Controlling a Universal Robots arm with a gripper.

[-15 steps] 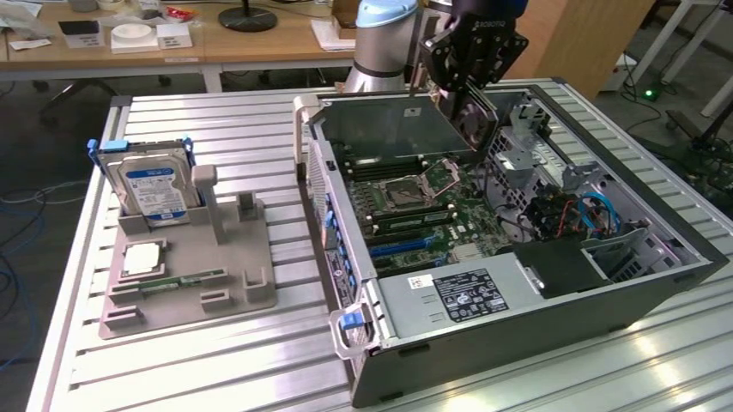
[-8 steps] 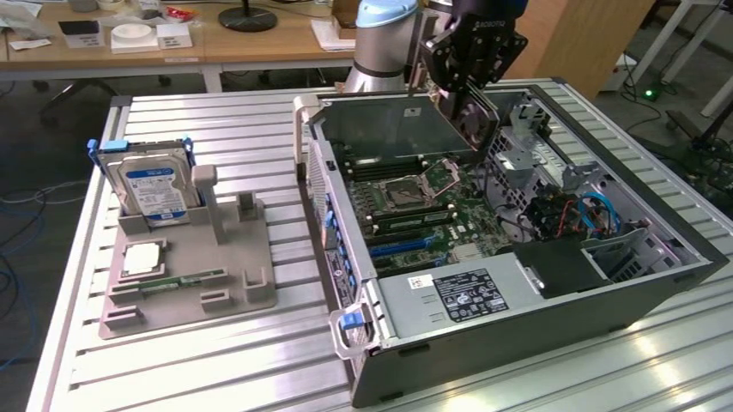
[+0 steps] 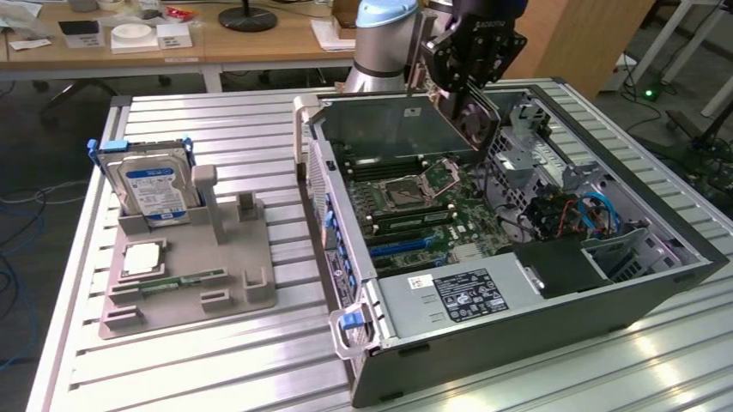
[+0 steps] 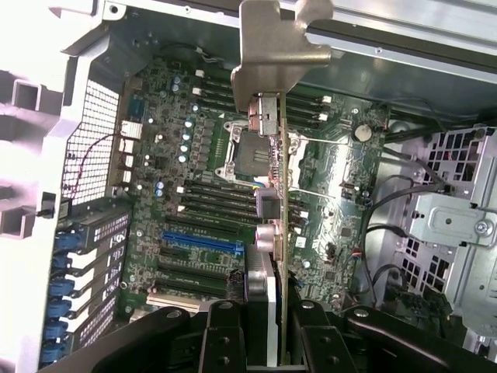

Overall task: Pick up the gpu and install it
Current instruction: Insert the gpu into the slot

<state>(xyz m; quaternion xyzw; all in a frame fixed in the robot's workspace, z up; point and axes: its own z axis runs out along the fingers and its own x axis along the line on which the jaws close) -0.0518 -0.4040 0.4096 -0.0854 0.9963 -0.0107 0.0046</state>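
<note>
The gpu (image 3: 476, 123) hangs edge-down over the open computer case (image 3: 378, 339), above the motherboard (image 3: 441, 202) near the CPU socket. My gripper (image 3: 464, 93) is shut on its upper edge. In the wrist view the gpu (image 4: 284, 233) is seen edge-on, with its silvery end bracket (image 4: 276, 47) pointing away from the camera. Its connectors stick out to one side. The black fingers (image 4: 225, 334) clamp the card from both sides. The card is above the board, apart from the blue slot (image 4: 202, 241) and the black slots beside it.
On the exterior view's left, a grey holder (image 3: 218, 283) carries a hard drive with a blue label (image 3: 154, 184), a CPU (image 3: 140, 257) and a memory stick (image 3: 184, 281). Cables (image 3: 572, 215) and a drive cage (image 3: 624, 249) fill the case's right side. Wooden desks stand behind.
</note>
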